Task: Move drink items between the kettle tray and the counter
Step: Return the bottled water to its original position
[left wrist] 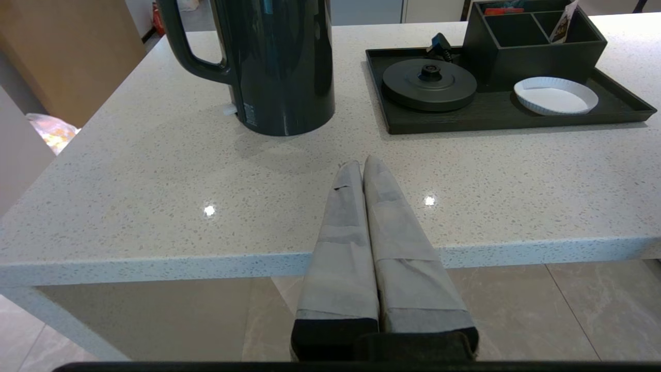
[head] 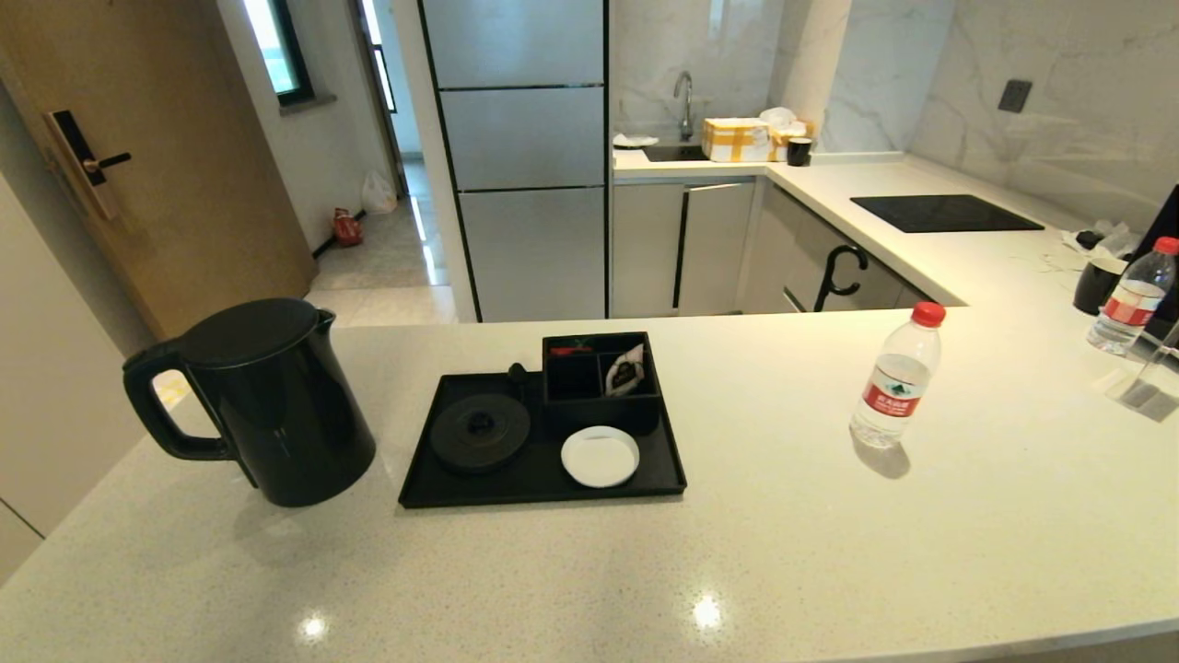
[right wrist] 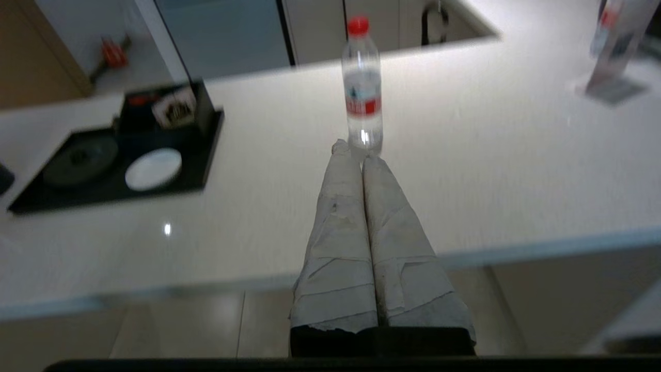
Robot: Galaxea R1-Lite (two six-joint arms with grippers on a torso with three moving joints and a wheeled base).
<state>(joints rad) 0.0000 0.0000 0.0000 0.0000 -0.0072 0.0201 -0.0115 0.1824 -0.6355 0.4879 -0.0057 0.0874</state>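
The black kettle [head: 267,401] stands on the off-white counter [head: 783,552], left of the black tray [head: 543,479]. On the tray sit the round kettle base [head: 480,431], a divided box [head: 599,379] and a white coaster [head: 600,456]. The red-capped water bottle [head: 897,378] stands upright on the counter, right of the tray. Neither gripper shows in the head view. My left gripper [left wrist: 360,164] is shut and empty over the counter's near edge, short of the kettle [left wrist: 279,62]. My right gripper [right wrist: 356,152] is shut and empty, just short of the bottle [right wrist: 363,93].
A second water bottle [head: 1131,299], a black cup [head: 1098,284] and a clear stand [head: 1147,387] sit at the far right. The black hob [head: 944,213] lies on the back counter. Boxes and a cup stand by the sink [head: 751,138].
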